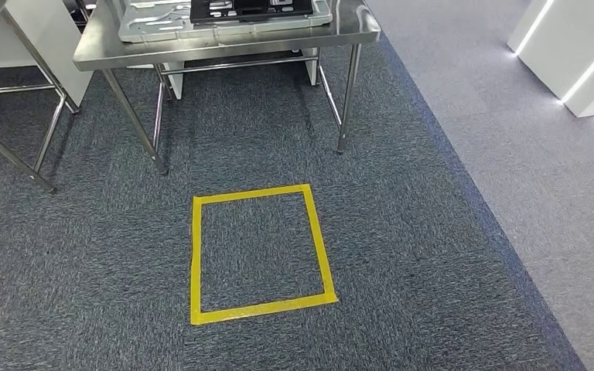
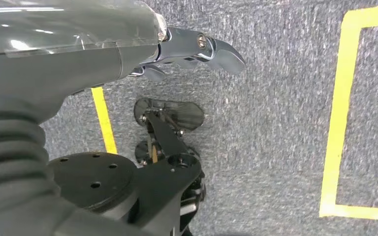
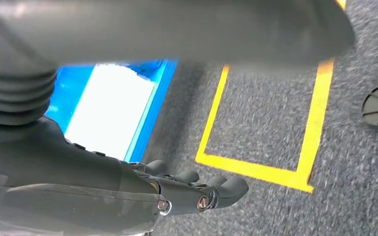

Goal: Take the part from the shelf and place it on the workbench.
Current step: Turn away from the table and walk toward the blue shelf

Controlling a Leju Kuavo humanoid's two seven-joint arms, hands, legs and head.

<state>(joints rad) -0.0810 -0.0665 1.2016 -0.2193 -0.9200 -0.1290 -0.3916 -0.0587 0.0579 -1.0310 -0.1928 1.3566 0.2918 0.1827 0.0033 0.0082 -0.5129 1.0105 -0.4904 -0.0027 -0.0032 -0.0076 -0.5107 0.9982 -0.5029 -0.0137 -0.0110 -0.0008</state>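
The left hand (image 2: 177, 51) reaches in from the upper left of the frame, its fingers (image 2: 219, 49) loosely curved and holding nothing, above grey carpet (image 2: 266, 147). Yellow tape lines (image 2: 334, 123) mark the floor at the right edge and left of centre.

A steel workbench (image 1: 224, 40) stands at the far edge of the head view, beyond a yellow taped square; its flat top rests on slanted tubular legs; a light grey tray (image 1: 224, 25) lies flat on the top; a black perforated part (image 1: 251, 9) lies flat in that tray, cropped by the frame.
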